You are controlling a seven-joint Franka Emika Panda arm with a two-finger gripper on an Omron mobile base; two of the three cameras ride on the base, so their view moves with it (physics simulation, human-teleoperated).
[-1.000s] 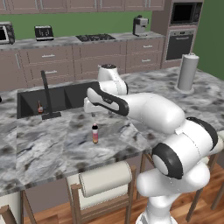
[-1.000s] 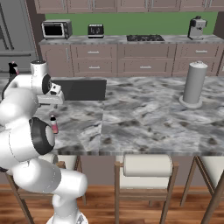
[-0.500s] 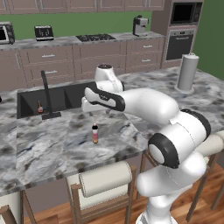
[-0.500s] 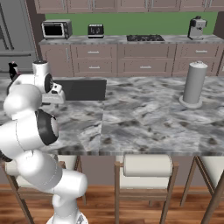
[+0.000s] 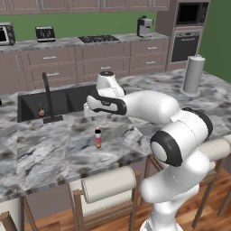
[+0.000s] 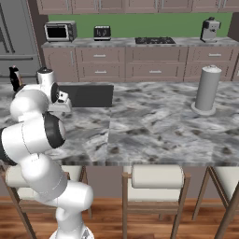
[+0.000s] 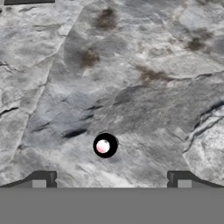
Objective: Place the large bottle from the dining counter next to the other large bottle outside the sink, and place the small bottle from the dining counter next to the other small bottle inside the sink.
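Since the earlier frame, your arm has swung left, setting the claw [image 7: 111, 183] above the small bottle [image 5: 98, 137]; jaws stand wide apart, gripping nothing. You see one small bottle upright on the worktop [image 5: 54, 153] and one other small bottle [image 5: 40, 110] in the sink [image 5: 72, 100].

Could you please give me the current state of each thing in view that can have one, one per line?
gripper: open, empty, above the small bottle.
small bottle: upright on the dining counter, not gripped.
other small bottle: upright inside the sink.
other large bottle: upright, outside the sink.
paper towel roll: upright on the counter.
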